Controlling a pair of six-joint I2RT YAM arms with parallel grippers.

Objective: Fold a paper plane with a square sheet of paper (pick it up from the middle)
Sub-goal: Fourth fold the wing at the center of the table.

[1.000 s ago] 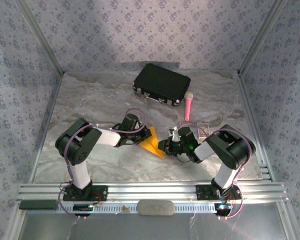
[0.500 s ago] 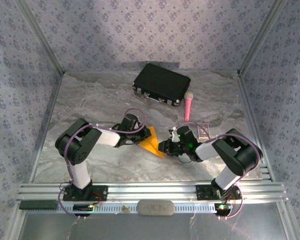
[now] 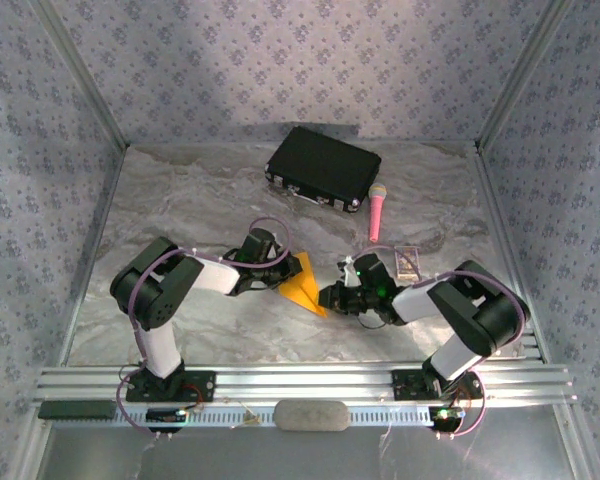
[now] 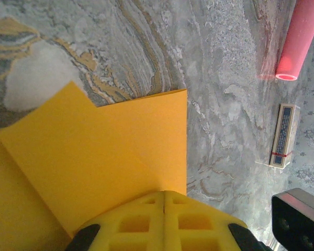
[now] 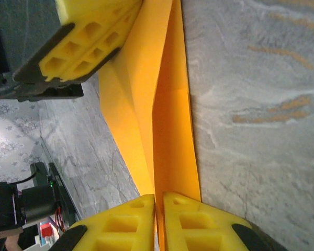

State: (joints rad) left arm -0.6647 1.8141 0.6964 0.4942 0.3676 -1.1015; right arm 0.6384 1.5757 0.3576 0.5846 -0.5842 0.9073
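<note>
Since a second ago the right arm's elbow has swung outward toward the right edge of the tabletop (image 3: 180,200), while the right end effector (image 3: 330,297) has stayed at the near corner of the square sheet of paper (image 3: 305,285) and the left arm has not shifted. That orange-yellow sheet, now folded into a pointed wedge, sits near the middle of the tabletop between the two end effectors. The left end effector (image 3: 283,274) meets it from the left side. In the left wrist view the left end effector (image 4: 164,196) has its yellow fingers pressed together on the paper (image 4: 110,151), whose folded layers spread away from it over the marbled surface. In the right wrist view the right end effector (image 5: 158,201) pinches the edge of the paper (image 5: 167,115) between its nearly touching fingers, and the left end effector (image 5: 86,47) clamps the far end of the same sheet. A black case (image 3: 324,166) lies at the back of the tabletop, well apart from the paper, with a pink microphone (image 3: 377,211) just beside it and a small flat box (image 3: 408,261) near the right arm.
</note>
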